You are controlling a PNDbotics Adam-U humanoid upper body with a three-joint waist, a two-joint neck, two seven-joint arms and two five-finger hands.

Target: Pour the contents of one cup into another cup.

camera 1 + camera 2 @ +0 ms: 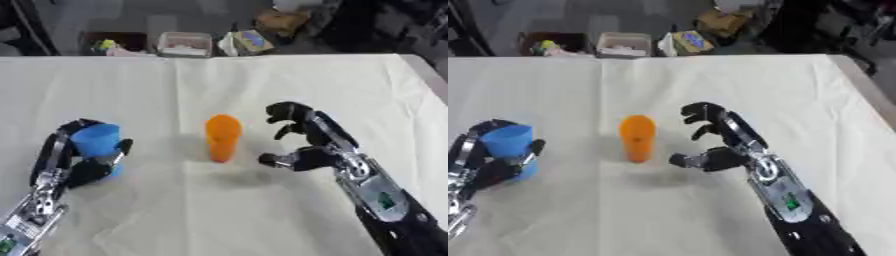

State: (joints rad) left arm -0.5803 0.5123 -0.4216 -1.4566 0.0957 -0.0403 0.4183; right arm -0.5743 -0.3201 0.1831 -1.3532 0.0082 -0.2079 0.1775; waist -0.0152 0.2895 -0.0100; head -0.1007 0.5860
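Left robot hand (83, 162): we found its fingers and thumb curled round the blue cup (96, 141), which it held upright near the left edge of the white cloth-covered surface (262, 75). We could not tell whether the cup's base touched the cloth. We judged the upright hold was meant to keep the contents in until the pour; the contents themselves were not visible to us.

Right robot hand (302, 142): we noted it spread, fingers bent and thumb apart, holding nothing. It stood just beside the orange cup (222, 137), on that cup's right, not touching it. We took this for a ready posture, either to steady or to take up the cup.

Orange cup: it stood upright at the middle of the surface, between the two robot hands, well apart from the blue cup. We judged it the likely receiver, placed centrally within reach of both arms. No pour had begun.
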